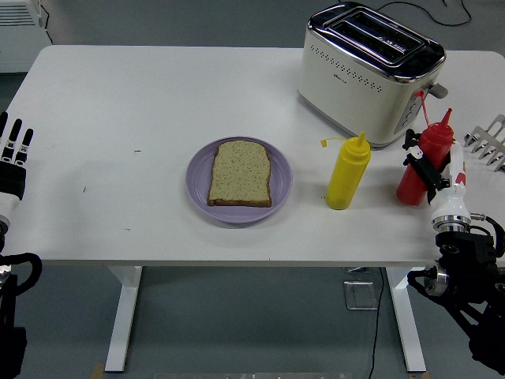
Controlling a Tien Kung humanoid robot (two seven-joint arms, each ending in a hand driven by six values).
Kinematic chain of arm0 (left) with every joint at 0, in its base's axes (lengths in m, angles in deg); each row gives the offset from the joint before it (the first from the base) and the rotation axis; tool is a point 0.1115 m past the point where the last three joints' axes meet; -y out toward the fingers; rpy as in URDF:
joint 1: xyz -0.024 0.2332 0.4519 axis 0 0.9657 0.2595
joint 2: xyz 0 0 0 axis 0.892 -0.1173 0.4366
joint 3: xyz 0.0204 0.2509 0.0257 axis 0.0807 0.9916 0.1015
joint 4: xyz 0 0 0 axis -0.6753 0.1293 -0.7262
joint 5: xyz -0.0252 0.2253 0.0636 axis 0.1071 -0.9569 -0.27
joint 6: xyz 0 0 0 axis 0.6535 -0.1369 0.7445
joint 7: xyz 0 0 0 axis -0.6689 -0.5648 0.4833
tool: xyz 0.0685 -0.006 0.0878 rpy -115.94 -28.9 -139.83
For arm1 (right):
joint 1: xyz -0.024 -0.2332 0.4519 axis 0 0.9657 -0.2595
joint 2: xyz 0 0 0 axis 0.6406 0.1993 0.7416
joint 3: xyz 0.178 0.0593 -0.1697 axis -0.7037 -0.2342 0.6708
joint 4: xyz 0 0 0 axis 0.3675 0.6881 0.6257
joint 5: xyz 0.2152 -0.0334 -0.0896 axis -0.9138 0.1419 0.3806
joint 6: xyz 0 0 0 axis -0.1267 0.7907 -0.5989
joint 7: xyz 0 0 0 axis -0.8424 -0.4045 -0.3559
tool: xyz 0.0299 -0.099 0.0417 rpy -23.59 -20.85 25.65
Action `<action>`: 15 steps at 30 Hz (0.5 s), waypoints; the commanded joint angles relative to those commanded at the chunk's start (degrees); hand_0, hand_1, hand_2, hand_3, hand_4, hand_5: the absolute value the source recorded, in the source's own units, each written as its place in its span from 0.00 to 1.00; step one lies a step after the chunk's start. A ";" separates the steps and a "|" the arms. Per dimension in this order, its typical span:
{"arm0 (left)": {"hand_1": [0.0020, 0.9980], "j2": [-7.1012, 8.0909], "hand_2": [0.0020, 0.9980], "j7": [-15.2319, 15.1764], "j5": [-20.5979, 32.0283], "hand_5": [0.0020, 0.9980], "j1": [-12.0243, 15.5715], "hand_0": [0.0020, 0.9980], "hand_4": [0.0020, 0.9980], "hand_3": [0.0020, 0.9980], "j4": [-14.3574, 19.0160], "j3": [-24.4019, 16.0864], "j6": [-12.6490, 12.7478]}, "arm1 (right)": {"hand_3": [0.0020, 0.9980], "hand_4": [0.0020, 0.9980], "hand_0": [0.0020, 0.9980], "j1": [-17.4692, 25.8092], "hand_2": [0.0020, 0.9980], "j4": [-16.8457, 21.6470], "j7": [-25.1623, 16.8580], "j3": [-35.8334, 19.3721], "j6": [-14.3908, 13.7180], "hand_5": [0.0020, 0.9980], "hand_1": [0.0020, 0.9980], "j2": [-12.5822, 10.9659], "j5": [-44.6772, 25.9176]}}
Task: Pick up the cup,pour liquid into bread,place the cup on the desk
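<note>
**Right hand clamped on red bottle at the right edge of the surface**

The right hand (pixel 430 170) comes up from the lower right corner, forearm nearly vertical, wrist just past the near edge of the white surface (pixel 158 103). Its black fingers (pixel 417 158) wrap the red squeeze bottle (pixel 422 166) at mid-body, closed around it. The bottle stands roughly upright, tilted slightly, nozzle pointing up, cap sticking up on its tether. Whether its base touches the surface cannot be told.

No cup is visible; the red bottle is the only container in hand. It sits well to the right of the bread, just beside the toaster (pixel 371 71) and near the yellow squeeze bottle (pixel 347 178), which stands upright between the plate and the red bottle.

The slice of bread (pixel 240 174) lies flat on the purple plate (pixel 197 185) near the middle of the surface, apart from both hands.

The left hand (pixel 13 154) rests at the left edge, fingers extended and upright, holding nothing. A metal rack (pixel 488 140) shows at the right edge.
</note>
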 joint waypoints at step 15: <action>0.74 0.00 0.73 0.03 0.01 1.00 0.01 0.79 0.51 0.69 0.00 -0.02 0.01 | 0.42 0.70 0.44 0.11 0.44 -0.79 -0.03 0.21 0.09 0.29 0.42 0.07 0.33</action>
